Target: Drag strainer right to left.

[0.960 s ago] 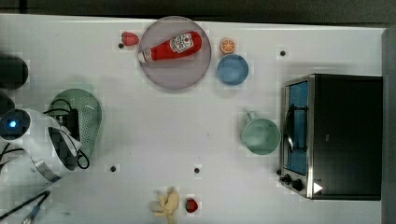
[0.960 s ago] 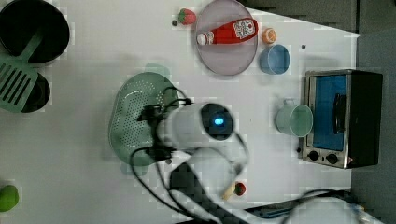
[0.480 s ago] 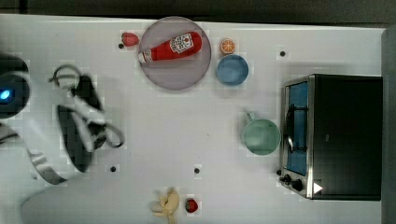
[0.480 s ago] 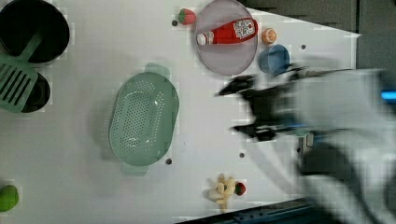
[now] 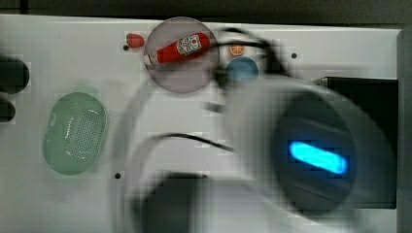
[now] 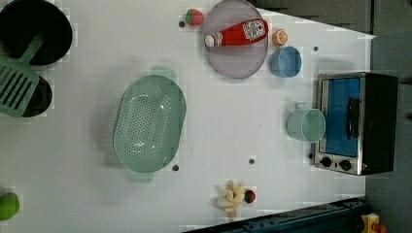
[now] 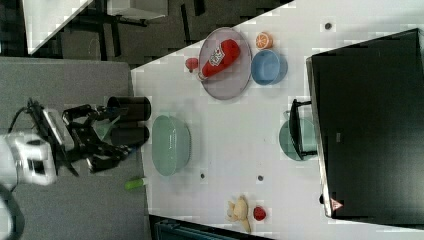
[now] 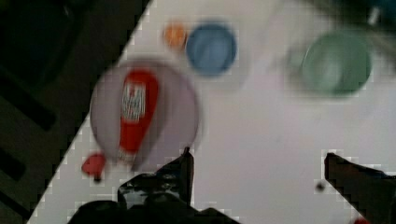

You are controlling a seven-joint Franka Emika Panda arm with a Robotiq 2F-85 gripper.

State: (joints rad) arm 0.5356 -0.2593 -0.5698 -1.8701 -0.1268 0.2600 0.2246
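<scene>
The strainer (image 6: pixel 149 128) rests on the desk (image 6: pixel 228 126), well apart from the toaster oven (image 6: pixel 357 124). The hand (image 8: pixel 259 163) hangs empty, fingers spread. It looks placed already, so keep the hand lifted clear of its rim.

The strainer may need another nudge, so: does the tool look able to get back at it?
Probably yes: the strainer lies alone on bare table with nothing over it, and the tool is open and empty.
</scene>
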